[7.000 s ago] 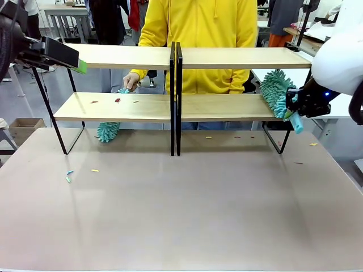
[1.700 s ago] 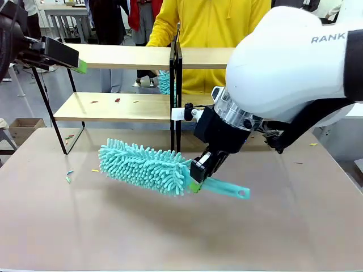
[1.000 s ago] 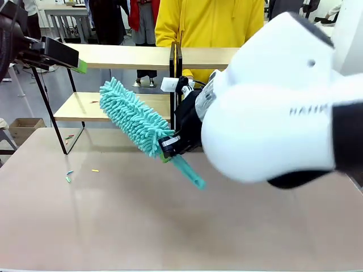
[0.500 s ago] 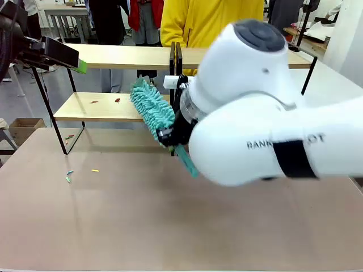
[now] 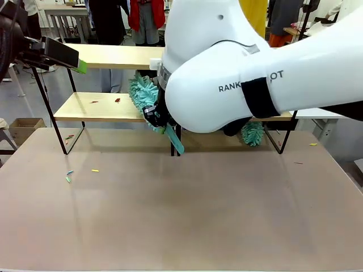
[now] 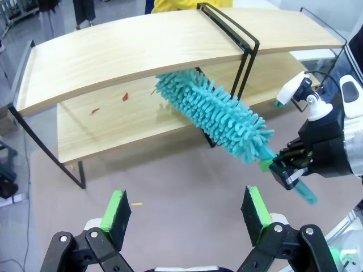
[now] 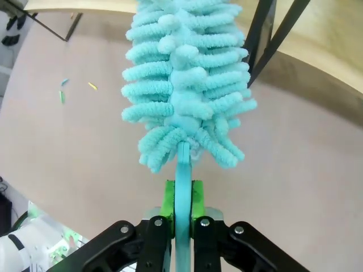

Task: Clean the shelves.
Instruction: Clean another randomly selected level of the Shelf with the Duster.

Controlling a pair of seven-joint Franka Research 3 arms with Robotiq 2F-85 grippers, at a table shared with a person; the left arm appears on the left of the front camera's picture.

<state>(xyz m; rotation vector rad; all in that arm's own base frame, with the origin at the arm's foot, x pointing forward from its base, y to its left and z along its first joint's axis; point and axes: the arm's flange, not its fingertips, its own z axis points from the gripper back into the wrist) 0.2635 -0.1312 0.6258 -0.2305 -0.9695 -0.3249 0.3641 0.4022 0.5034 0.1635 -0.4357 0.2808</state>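
The shelves (image 5: 110,56) span the table's far side, light boards in black frames. My right gripper (image 5: 156,117) is shut on the handle of a teal fluffy duster (image 5: 142,95), whose head lies over the lower left board beside the middle posts. In the right wrist view the duster (image 7: 184,73) points away from the right gripper (image 7: 182,199) toward the shelves (image 7: 334,34). The left wrist view shows the duster (image 6: 215,116) slanting across the shelves (image 6: 130,51), with the right gripper (image 6: 288,170) at its handle. My left gripper (image 6: 187,207) is open, hanging high at the shelves' left end (image 5: 78,63).
Red scraps (image 5: 117,100) lie on the lower left board. Small coloured bits (image 5: 68,175) are scattered on the table at the left. A second teal duster (image 5: 251,134) hangs under the lower right board. A person in yellow (image 5: 253,11) stands behind the shelves.
My right arm has swung the duster leftward from the lower right board onto the lower left board. The left arm has not moved. A second duster now shows under the right rack.
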